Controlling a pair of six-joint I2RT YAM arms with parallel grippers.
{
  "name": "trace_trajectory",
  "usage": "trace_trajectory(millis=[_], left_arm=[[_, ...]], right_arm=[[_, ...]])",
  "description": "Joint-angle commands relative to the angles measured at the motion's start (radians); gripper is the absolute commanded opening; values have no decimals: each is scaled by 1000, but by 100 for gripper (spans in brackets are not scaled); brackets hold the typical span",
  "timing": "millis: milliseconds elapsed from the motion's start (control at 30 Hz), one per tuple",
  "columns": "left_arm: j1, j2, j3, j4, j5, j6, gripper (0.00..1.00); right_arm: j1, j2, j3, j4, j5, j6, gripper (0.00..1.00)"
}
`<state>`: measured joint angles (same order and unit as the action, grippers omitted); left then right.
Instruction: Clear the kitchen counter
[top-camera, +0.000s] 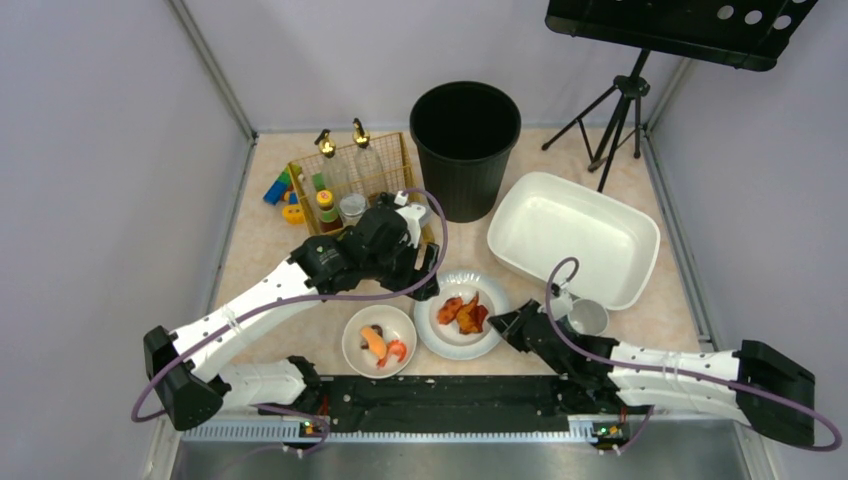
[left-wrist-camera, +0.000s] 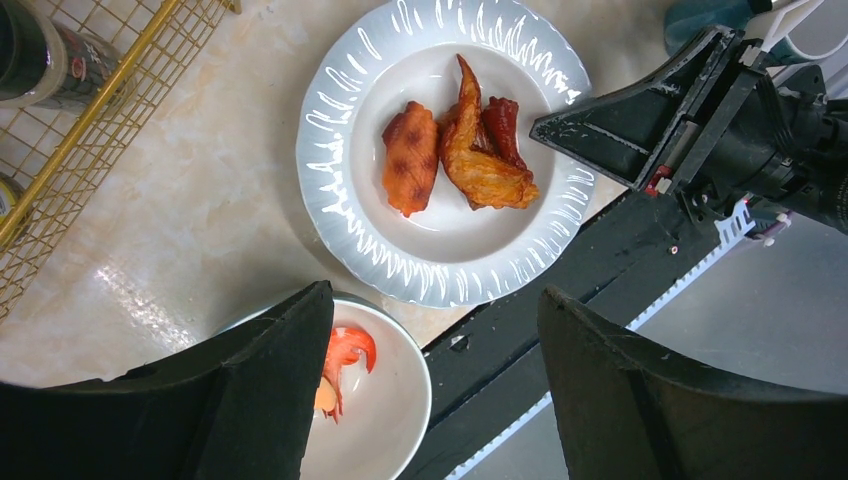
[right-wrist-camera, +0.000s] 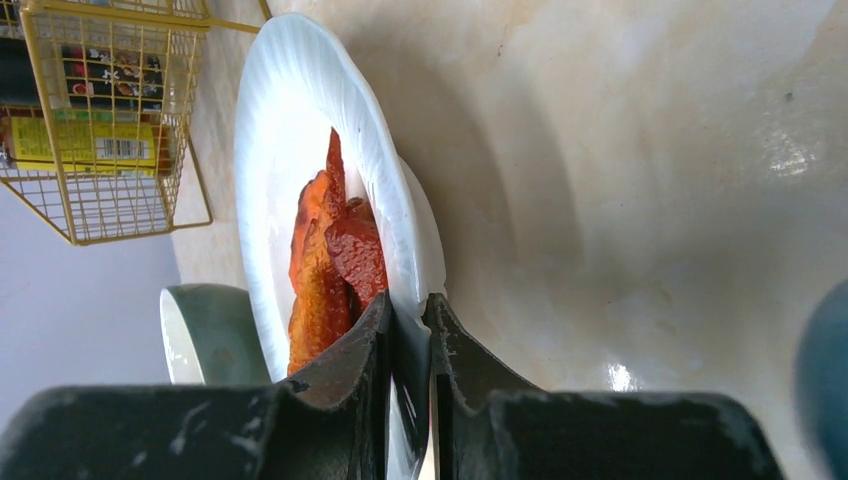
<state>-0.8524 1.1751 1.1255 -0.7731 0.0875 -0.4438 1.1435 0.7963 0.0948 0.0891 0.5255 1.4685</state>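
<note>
Fingers (right-wrist-camera: 350, 345) of the right gripper (right-wrist-camera: 408, 308) are nipped almost closed on the near rim of a round white ridged plate (right-wrist-camera: 262, 130); the left gripper (left-wrist-camera: 435, 295) is spread wide and holds nothing.

The beige speckled kitchen counter (top-camera: 255, 255) fills the floor of the walled cell, beyond the black front rail (top-camera: 440, 395). The plate lies on it near the front edge and bears browned chicken pieces (left-wrist-camera: 470, 160). A small round white bowl (top-camera: 353, 338) of orange shrimp-like bits sits just beside the plate on the left. The left gripper hovers above these two dishes. Right of the plate stands a small teal cup (top-camera: 588, 317), with a white rectangular tub (top-camera: 570, 235) behind it. Farther back are a black round bin (top-camera: 465, 185), a gold wire basket (top-camera: 385, 142) of bottles and a black tripod stand (top-camera: 620, 110).
</note>
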Motion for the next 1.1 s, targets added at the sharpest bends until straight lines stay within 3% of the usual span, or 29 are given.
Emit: trace_trajectory(millis=[0, 233, 367, 533, 667, 800, 1067], left_arm=[[0, -29, -8, 14, -14, -6, 79], [0, -20, -6, 18, -11, -6, 79], [0, -17, -7, 20, -11, -5, 79], [0, -16, -8, 18, -13, -3, 79], [0, -17, -8, 12, -24, 2, 79], [0, -18, -8, 15, -29, 6, 79], [1, -26, -21, 20, -35, 10, 79]], right_arm=[[10, 8, -18, 74, -8, 59, 0], [10, 59, -8, 48, -24, 72, 0], [10, 97, 7, 53, -34, 67, 12], [10, 147, 31, 67, -41, 58, 39], [11, 160, 67, 46, -46, 30, 51], [10, 160, 87, 31, -53, 19, 53], [12, 171, 63, 56, -75, 40, 43]])
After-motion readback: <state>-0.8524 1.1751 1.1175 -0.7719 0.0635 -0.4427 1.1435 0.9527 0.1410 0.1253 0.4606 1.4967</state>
